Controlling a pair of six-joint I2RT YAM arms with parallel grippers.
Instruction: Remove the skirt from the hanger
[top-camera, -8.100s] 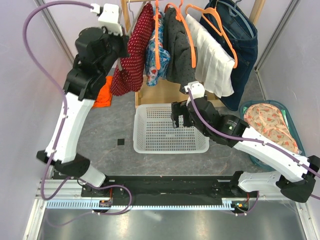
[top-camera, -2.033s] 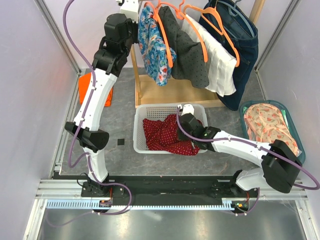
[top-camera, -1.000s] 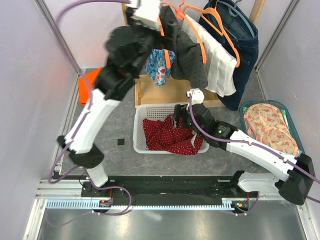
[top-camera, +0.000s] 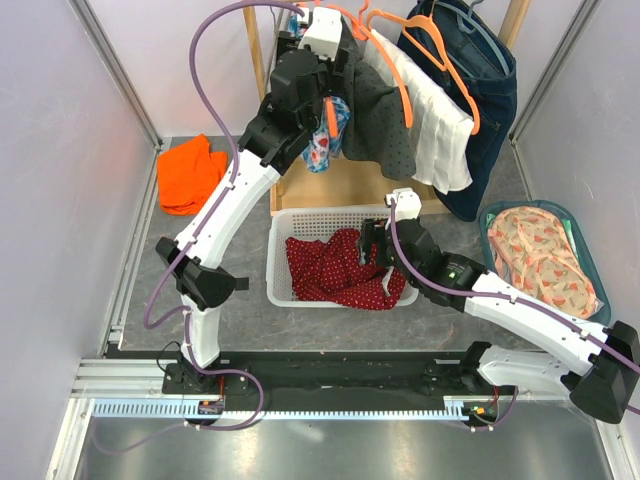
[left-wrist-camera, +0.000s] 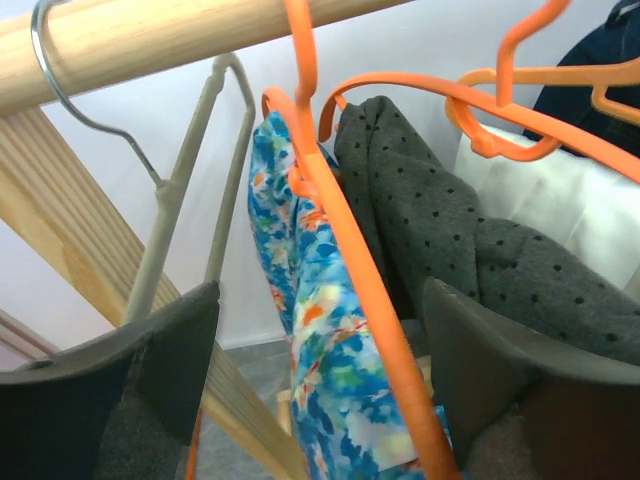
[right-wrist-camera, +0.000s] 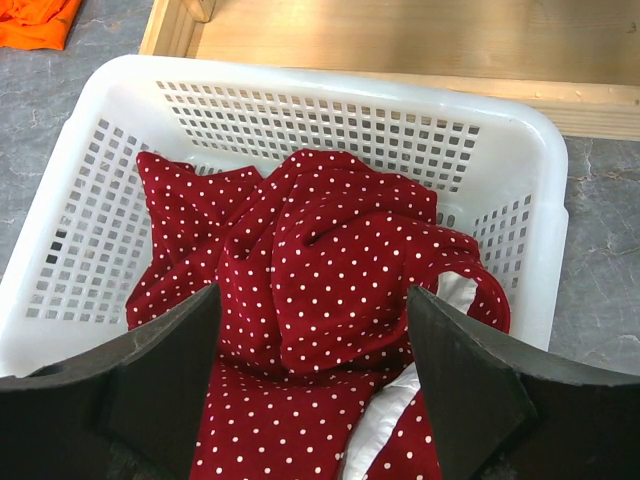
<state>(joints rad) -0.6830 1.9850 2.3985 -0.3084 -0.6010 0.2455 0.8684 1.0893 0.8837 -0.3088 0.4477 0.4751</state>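
The floral skirt (left-wrist-camera: 275, 230) hangs on the orange hanger (left-wrist-camera: 345, 230) at the rail (left-wrist-camera: 170, 30). The left fingers (top-camera: 328, 108) are spread wide on either side of it, gripping nothing. They should probably close on the cloth below the hanger's arm, not on the plastic, and draw down and sideways so the waistband slides off without dragging the hanger along the rail. The right fingers (top-camera: 372, 243) hover released above the red skirt (right-wrist-camera: 330, 270), which lies heaped in the basket (right-wrist-camera: 300, 80). A second ago the left arm was a blur in mid-swing; now it is steady and nearer the rail. The right arm has drifted slightly right, and the red skirt has not moved.
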